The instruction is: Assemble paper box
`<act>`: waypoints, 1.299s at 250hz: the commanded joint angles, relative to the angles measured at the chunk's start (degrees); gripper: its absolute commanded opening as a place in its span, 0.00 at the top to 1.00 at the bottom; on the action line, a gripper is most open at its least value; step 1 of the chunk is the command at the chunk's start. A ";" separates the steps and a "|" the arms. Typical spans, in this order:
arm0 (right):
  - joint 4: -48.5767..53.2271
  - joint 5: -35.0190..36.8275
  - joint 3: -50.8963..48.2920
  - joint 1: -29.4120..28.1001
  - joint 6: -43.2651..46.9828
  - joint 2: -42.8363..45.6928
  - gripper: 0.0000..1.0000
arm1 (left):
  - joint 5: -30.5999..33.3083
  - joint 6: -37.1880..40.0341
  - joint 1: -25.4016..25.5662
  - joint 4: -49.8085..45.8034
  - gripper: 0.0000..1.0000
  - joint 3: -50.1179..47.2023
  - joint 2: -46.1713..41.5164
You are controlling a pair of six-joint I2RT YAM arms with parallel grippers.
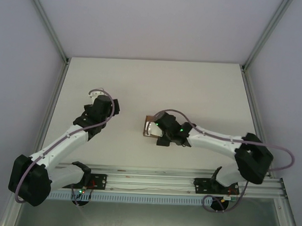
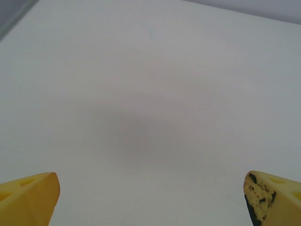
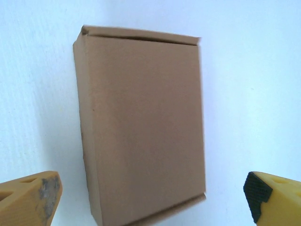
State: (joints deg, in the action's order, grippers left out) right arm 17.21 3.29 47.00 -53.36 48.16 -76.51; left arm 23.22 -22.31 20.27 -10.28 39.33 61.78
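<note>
Brown cardboard is glimpsed in the top external view as a small part of the paper box (image 1: 148, 119), which lies flat on the white desk (image 1: 157, 83) near the middle and is mostly covered from above by the right end effector (image 1: 151, 129). The right arm is stretched leftwards from its base to that spot. The left end effector (image 1: 98, 96) is held over bare desk, well apart from the box and to its left; the spread of either pair of fingers cannot be judged from this height. In the left wrist view, the two yellow fingers (image 2: 29, 200) of the left end effector are seen in the bottom corners, set wide apart, with plain white desk and a faint soft shadow between and beyond them. In the right wrist view, the box is shown as a closed, flat rectangular package, broad face up, lying on the desk just ahead of the right end effector's fingers (image 3: 33, 200). Those fingers are spread wide, one at each bottom corner, and are separated from the cardboard on both sides, so the box lies free on the desk. A folded flap edge is visible along the far end of the box, and a small tab is seen projecting at its near right corner.
</note>
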 commanded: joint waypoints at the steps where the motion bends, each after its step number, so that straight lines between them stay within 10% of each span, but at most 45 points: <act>1: -4.81 0.47 -3.27 2.32 -9.95 7.84 0.00 | 9.52 5.62 -2.74 7.20 0.00 -3.15 -1.20; 54: -21.22 0.91 -9.51 28.55 -37.73 17.26 0.00 | 8.28 14.51 -11.39 39.31 0.00 -16.91 1.33; 120: -54.92 -3.79 -26.15 48.96 -45.75 8.67 0.00 | 4.18 20.08 -14.39 68.43 0.00 -26.15 14.16; 146: -53.31 -7.34 -25.95 51.20 -45.01 5.19 0.00 | 1.07 20.73 -15.46 70.92 0.00 -25.86 17.50; 189: -78.60 -10.40 -34.62 51.58 -43.34 -4.80 0.00 | -9.83 21.12 -18.12 67.35 0.00 -21.85 22.84; 206: -81.22 -10.81 -33.85 52.40 -44.40 -8.73 0.00 | -13.62 21.53 -20.23 81.13 0.00 -25.42 27.55; 233: -61.48 -11.13 -23.47 55.61 -48.16 -8.80 0.00 | -13.43 19.51 -20.89 68.86 0.00 -21.50 25.19; 325: -65.01 -5.48 -24.84 55.85 -50.45 -9.44 0.00 | -13.20 19.64 -20.54 67.92 0.00 -21.09 24.80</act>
State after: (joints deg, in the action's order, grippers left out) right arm -48.01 -3.97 22.35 2.57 -1.28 -86.28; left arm 10.87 -1.91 -0.38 58.13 17.21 87.24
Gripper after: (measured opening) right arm 0.997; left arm 0.998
